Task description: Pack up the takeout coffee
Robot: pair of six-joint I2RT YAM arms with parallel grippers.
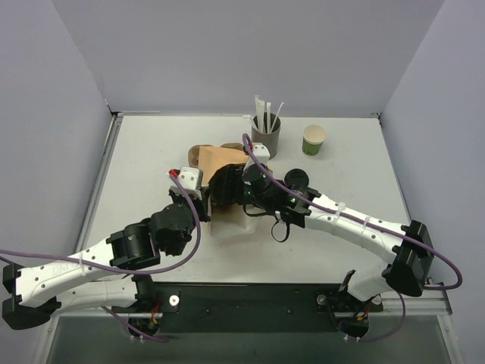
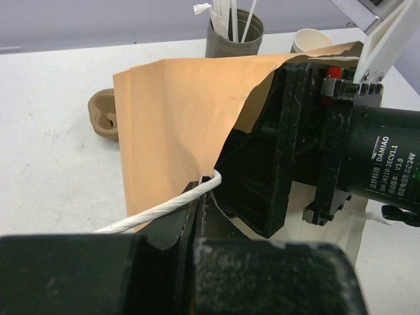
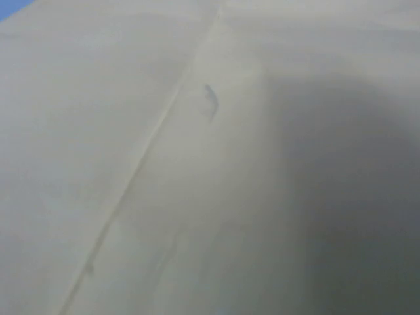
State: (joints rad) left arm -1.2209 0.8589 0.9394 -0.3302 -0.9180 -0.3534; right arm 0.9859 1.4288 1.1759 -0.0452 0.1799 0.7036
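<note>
A brown paper bag (image 1: 220,163) lies open at mid-table. My left gripper (image 1: 201,196) is shut on its left rim, right where the white cord handle (image 2: 157,210) comes out; the jaws (image 2: 197,205) pinch the paper with no gap. My right gripper (image 1: 241,186) reaches into the bag's mouth, its black body (image 2: 289,144) filling the opening and its fingers hidden inside. The right wrist view is only blurred pale bag paper (image 3: 164,164) with a crease. The takeout coffee is hidden in every view.
A grey straw holder (image 1: 266,136) with white straws stands behind the bag. A lidless green cup (image 1: 314,139) sits to its right. A brown pulp piece (image 1: 201,155) lies against the bag's far left side. Grey walls close in the table.
</note>
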